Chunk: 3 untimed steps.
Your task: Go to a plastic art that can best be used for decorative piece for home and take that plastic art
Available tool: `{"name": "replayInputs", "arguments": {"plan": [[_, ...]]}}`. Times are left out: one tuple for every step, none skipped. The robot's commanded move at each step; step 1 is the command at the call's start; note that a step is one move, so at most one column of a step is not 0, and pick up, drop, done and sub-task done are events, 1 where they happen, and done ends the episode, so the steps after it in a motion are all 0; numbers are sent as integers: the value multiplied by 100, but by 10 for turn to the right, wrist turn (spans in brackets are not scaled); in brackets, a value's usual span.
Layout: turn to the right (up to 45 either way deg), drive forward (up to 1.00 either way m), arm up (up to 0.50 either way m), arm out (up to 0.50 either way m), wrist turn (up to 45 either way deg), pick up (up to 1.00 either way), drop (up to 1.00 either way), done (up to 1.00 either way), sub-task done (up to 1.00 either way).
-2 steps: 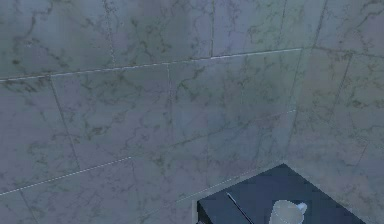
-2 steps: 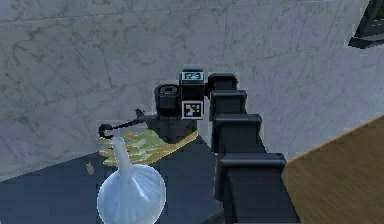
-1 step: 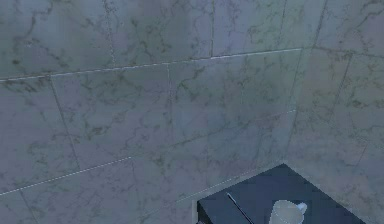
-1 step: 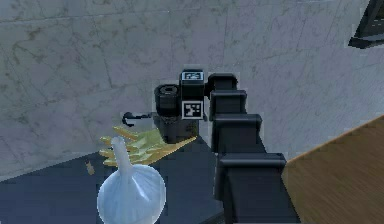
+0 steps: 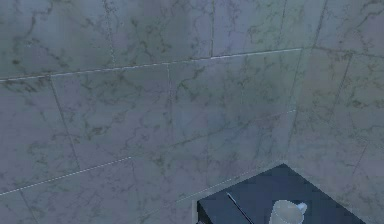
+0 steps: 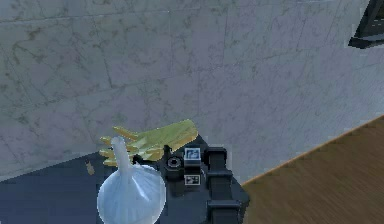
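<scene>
Closest to us in the arm side view, at about seven o'clock, stands a pale, see-through vase (image 6: 130, 192) with a round belly and a thin neck. It rests on a dark table (image 6: 45, 188) that takes up the lower left. At five o'clock from the middle the dark arm (image 6: 222, 192) rises from the bottom edge, with its two white squares at the far end. The gripper (image 6: 170, 160) sits just left of them, at two o'clock from the vase.

The yellow-gold glove (image 6: 152, 138), with its fingers spread, lies at eleven o'clock from the gripper, right at its far end and over the table's back edge. We cannot tell whether the gripper holds it or only reaches next to it, nor how the gripper's fingers are set.

A grey marble wall (image 6: 200, 70) runs behind, wooden floor (image 6: 320, 175) shows at four o'clock, and a dark corner of something (image 6: 368, 25) juts in at two o'clock.

In the forward view the same wall (image 5: 150, 100) faces us; at five o'clock the table (image 5: 255, 195) carries a pale thing (image 5: 290, 212).
</scene>
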Motion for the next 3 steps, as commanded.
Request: {"name": "replayInputs", "arguments": {"plan": [[0,0,0,0,0,100,0,0,0],[0,0,10,0,0,0,0,0,0],[0,0,0,0,0,0,0,100,0]]}}
